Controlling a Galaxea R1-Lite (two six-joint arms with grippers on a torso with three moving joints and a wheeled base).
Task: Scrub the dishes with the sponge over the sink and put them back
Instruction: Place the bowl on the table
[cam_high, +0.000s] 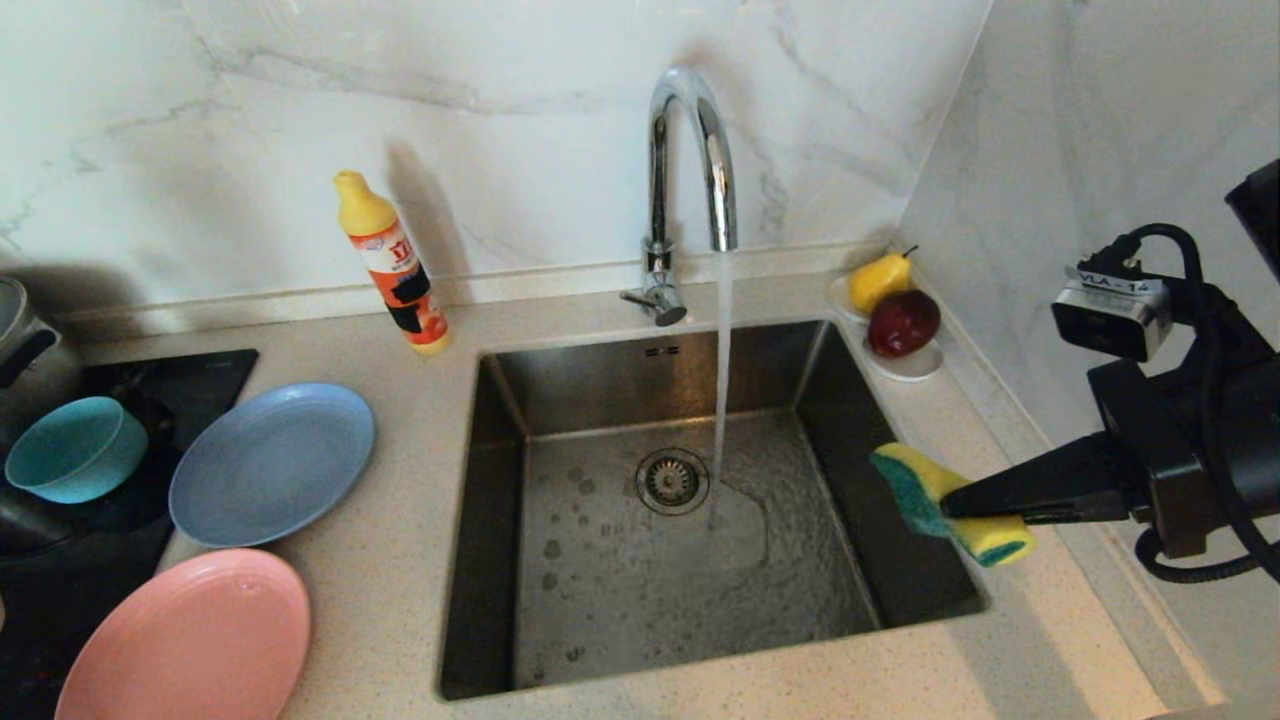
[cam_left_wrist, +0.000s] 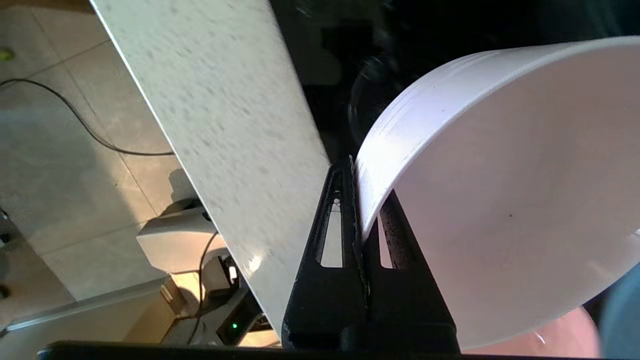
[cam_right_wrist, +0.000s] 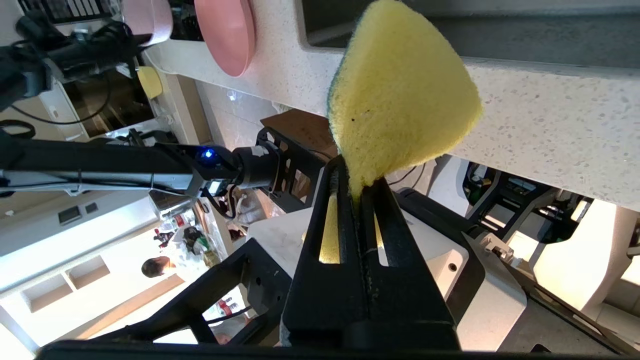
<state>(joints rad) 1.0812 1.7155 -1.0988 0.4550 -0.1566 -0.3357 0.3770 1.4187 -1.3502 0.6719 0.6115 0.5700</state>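
The right gripper (cam_high: 948, 505) hovered at the right edge of the sink (cam_high: 500, 470), its jaws pinched tight on the sponge (cam_high: 935, 495), which bulged out of the grip, yellow foam with a green scouring face. Soft and springy, it squashed under the jaws; a hold near the middle, as here, left most of the scouring face free to rub.

In the left wrist view the left gripper (cam_left_wrist: 359, 200) had its jaws pressed onto the rim of the pale bowl (cam_left_wrist: 500, 200), the wall clamped between them beside the counter's edge. That arm did not show in the head view, so where exactly the bowl hung was hard to say. The bowl looked light, stiff and smooth, likely slippery once wet, so the rim pinch seemed the sensible hold.

The teal bowl (cam_high: 75, 448), the blue plate (cam_high: 272, 463) and the pink plate (cam_high: 190, 640) lay left of the sink. Water ran from the faucet (cam_high: 690, 170) toward the drain.

The detergent bottle (cam_high: 393, 265) bore a label with characters too small to read. A tag on the right arm's camera read roughly "VLA-14"
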